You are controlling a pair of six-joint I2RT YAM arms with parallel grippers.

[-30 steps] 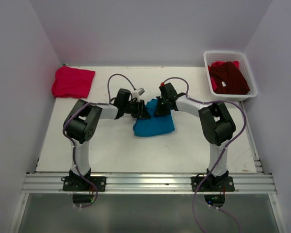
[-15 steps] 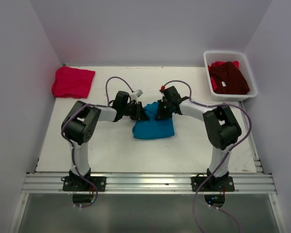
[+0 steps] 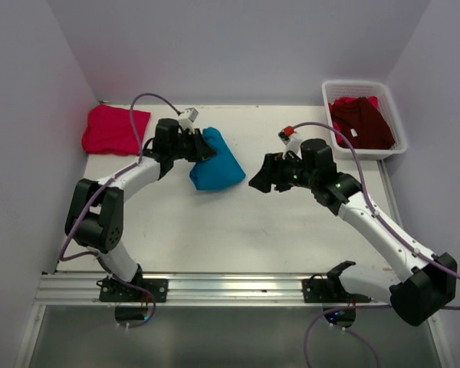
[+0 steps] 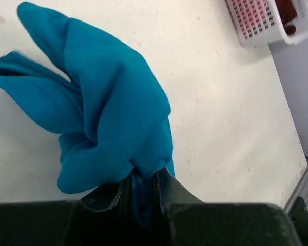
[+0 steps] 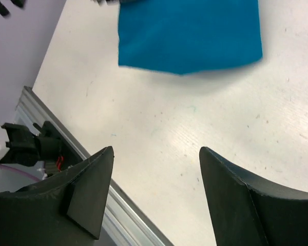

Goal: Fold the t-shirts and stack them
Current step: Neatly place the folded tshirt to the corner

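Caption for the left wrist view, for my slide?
The left claw pinches the bunched teal shirt over the table, basket at top right.

Soft plain teal-blue cloth t-shirt (image 3: 213,162): solid colour, no print, stitching same teal. Bright pinkish-red cloth t-shirt (image 3: 113,129) at table's far-left corner, plain too. Dark maroon cloth t-shirt (image 3: 364,124) w/ small white tag, in white plastic mesh basket (image 3: 329,115) at far-right corner. Flat table (image 3: 238,230) off-white, faint specks. Robot arms (image 3: 383,230) white & black; right gripper (image 5: 156,151) fingers black.
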